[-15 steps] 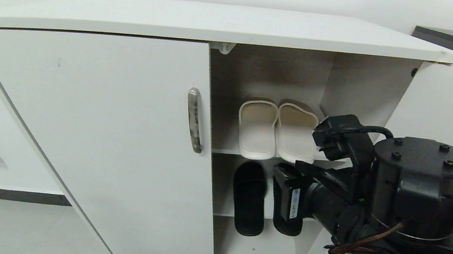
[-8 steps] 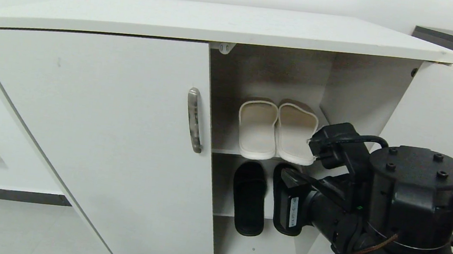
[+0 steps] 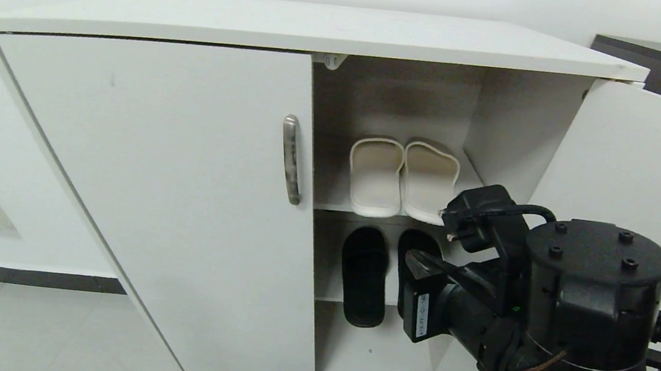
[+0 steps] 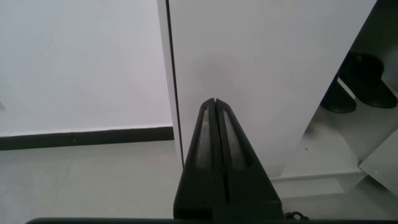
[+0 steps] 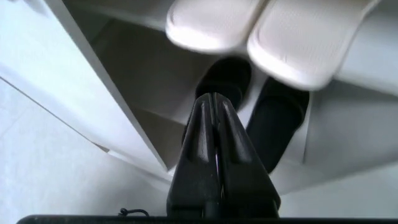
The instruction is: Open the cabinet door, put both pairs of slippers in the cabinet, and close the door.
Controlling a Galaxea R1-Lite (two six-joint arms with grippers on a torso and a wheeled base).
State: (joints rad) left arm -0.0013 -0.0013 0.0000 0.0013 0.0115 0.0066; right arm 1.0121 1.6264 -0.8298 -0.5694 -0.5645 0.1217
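Since beige slippers and black slippers sit on cabinet shelves, open door needs shutting | likely stiff, light; push near free edge | left tool, right tool: together, empty

The black right arm is hanging at the near right, its wrist angling down and to the left. The black right pincer is pressing its two fingers flat together. The black left pincer is likewise pressing its fingers flush.

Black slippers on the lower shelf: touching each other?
Apart. Head view shows a strip of shelf between the left black slipper and the right black slipper.
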